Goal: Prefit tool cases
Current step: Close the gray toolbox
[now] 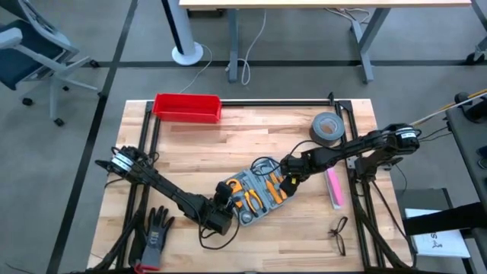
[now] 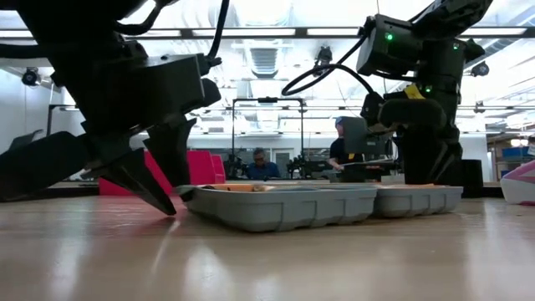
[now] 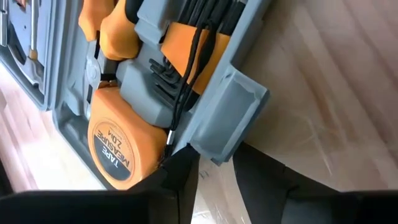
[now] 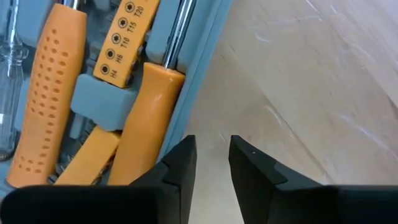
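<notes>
the left gripper [image 2: 159, 180] looms nearest in the low view, at the near corner of the open tool case [image 1: 255, 194], its fingers [image 3: 180, 180] narrowly apart around the case's latch tab, not clamped. the case lies open mid-table, orange tools inside. around it: a red bin [image 1: 187, 107] at the far edge, a tape roll [image 1: 327, 127], a pink thing [image 1: 333, 187], a glove [image 1: 154, 236], glasses [image 1: 338, 234]. the right gripper [image 1: 289, 181] reaches low from the right to the case's opposite edge, fingers narrowly apart, holding nothing.

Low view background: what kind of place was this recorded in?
Probably a workshop or robotics lab: ceiling strip lights, people seated at benches behind the table, and a wooden worktable holding an open tool case and duct tape roll.
</notes>
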You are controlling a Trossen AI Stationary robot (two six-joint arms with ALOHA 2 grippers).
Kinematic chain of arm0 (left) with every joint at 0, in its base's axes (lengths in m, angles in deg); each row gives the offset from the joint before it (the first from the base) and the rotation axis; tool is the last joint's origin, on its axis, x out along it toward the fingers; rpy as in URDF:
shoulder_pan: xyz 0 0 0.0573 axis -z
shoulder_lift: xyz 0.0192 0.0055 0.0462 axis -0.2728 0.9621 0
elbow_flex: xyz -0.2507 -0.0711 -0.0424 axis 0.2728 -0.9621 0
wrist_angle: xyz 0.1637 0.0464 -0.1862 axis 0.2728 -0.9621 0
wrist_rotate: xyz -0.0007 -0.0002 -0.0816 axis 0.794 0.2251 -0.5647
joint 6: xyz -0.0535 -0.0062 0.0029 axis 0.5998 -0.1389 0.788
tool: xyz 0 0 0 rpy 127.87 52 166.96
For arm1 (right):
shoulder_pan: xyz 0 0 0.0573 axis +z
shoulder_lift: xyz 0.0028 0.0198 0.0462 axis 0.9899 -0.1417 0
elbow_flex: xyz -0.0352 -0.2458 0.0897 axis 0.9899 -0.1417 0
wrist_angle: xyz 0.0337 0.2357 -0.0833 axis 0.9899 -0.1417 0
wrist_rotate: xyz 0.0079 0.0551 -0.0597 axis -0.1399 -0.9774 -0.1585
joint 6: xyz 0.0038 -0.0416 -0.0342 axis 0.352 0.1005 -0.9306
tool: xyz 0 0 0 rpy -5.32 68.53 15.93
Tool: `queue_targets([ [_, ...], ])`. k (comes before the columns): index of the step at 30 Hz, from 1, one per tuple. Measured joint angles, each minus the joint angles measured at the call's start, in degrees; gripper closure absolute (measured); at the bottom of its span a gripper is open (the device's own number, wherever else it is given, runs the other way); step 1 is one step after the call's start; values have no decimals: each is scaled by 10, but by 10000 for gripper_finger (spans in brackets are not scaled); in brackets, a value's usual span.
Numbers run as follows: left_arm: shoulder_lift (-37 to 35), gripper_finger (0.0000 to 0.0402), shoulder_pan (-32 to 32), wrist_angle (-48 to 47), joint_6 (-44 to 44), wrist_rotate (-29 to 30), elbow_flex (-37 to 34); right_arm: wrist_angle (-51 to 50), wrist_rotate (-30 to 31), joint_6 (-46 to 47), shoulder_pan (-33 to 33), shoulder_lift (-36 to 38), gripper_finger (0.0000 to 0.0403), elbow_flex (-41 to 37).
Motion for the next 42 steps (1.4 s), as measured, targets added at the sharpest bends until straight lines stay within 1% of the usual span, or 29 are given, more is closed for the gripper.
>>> queue_targets([
  [6, -1, 324, 0, 15, 1, 1, 2, 1, -2, 14, 0, 0, 335, 0],
  [10, -9, 334, 0, 22, 6, 1, 2, 3, -2, 20, 0, 0, 338, 0],
  [20, -15, 322, 10, 46, 9, 3, 9, -2, 10, 29, 0, 0, 327, 4],
  [24, -16, 326, 14, 62, 8, 7, 16, -2, 18, 29, -1, 0, 332, 9],
  [27, -17, 326, 15, 69, 7, 17, 16, -5, 17, 29, -1, 0, 339, 11],
  [31, -17, 328, 15, 77, 8, 46, 16, -12, 7, 26, 0, 0, 343, 13],
  [36, -17, 331, 14, 84, 8, 64, 16, -26, 4, 19, 7, -1, 339, 18],
  [42, -18, 325, 14, 84, 7, 96, 22, -48, -17, 18, 12, -1, 335, 19],
])
